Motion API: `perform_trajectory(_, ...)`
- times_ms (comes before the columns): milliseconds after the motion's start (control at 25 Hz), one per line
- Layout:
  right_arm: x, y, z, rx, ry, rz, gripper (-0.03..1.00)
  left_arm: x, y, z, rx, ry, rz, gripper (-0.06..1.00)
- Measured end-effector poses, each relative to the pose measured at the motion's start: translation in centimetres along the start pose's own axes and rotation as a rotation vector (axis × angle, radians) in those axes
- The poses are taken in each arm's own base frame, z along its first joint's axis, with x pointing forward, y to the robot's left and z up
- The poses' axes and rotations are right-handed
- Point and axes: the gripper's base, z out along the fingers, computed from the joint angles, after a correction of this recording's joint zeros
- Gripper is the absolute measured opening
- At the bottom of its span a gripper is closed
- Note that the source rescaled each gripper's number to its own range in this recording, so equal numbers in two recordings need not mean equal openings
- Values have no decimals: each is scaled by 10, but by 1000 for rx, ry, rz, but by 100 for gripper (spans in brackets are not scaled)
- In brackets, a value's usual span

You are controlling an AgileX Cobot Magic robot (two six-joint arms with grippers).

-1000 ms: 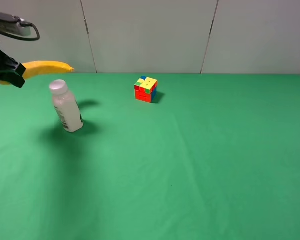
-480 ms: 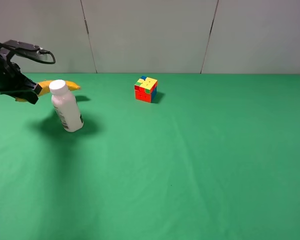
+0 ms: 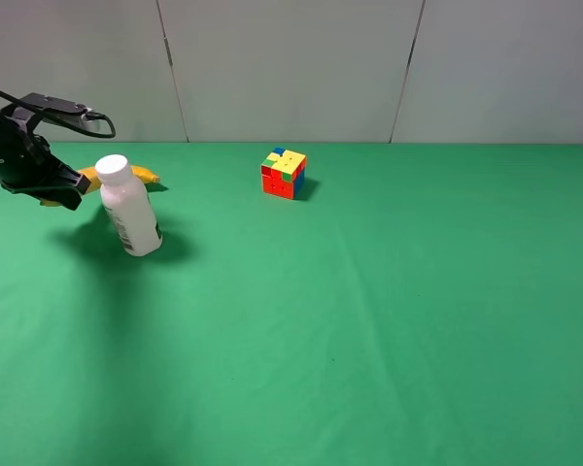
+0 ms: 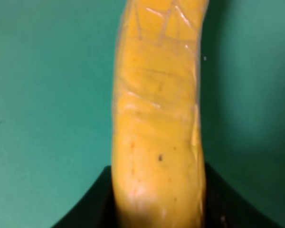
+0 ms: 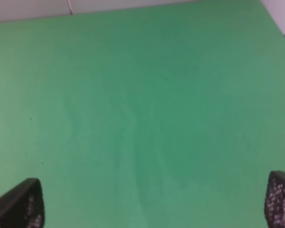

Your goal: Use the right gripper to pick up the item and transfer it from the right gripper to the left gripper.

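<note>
The yellow banana [image 3: 89, 176] is in my left gripper [image 3: 66, 190], at the far left of the green table just behind the white bottle. Its tip [image 3: 147, 177] pokes out to the right of the bottle's cap. In the left wrist view the banana [image 4: 156, 118] fills the middle, low over the green cloth, and the left gripper [image 4: 157, 202] is shut on its near end. My right gripper [image 5: 150, 202] is open and empty over bare green cloth. It does not show in the exterior high view.
A white plastic bottle [image 3: 129, 207] stands tilted just in front of the banana. A multicoloured puzzle cube [image 3: 284, 173] sits at the back middle. A grey wall [image 3: 291, 68] rises behind the green table [image 3: 369, 320].
My left gripper has come down and moved right with the banana, from above the table to low behind the bottle. The bottle and cube have not moved.
</note>
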Motion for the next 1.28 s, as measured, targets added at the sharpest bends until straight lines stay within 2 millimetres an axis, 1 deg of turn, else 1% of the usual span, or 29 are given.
perform_trajectory(320, 0, 0, 0, 0, 0, 0, 100, 0, 0, 0, 1, 1, -1, 0)
perform_trajectory(360, 0, 0, 0, 0, 0, 0, 100, 0, 0, 0, 1, 1, -1, 2)
perform_trajectory(400, 0, 0, 0, 0, 0, 0, 100, 0, 0, 0, 1, 1, -1, 8)
perform_trajectory(440, 0, 0, 0, 0, 0, 0, 100, 0, 0, 0, 1, 1, -1, 24)
perform_trajectory(520, 0, 0, 0, 0, 0, 0, 100, 0, 0, 0, -1, -3, -1, 63)
perform_trajectory(560, 0, 0, 0, 0, 0, 0, 100, 0, 0, 1, -1, -3, -2, 76)
perform_trajectory(600, 0, 0, 0, 0, 0, 0, 100, 0, 0, 1, -1, -2, -2, 85)
perform_trajectory(640, 0, 0, 0, 0, 0, 0, 100, 0, 0, 1, -1, -2, -2, 91)
perform_trajectory(760, 0, 0, 0, 0, 0, 0, 100, 0, 0, 1, -1, -2, -2, 98)
perform_trajectory(920, 0, 0, 0, 0, 0, 0, 100, 0, 0, 1, 2, 1, -4, 100)
perform_trajectory(1080, 0, 0, 0, 0, 0, 0, 100, 3, -2, -1, 26, 44, -4, 100)
perform_trajectory(1160, 0, 0, 0, 0, 0, 0, 100, 2, -3, -6, 33, 53, -1, 100)
perform_trajectory(1280, 0, 0, 0, 0, 0, 0, 100, 0, -3, -24, 20, 38, 20, 100)
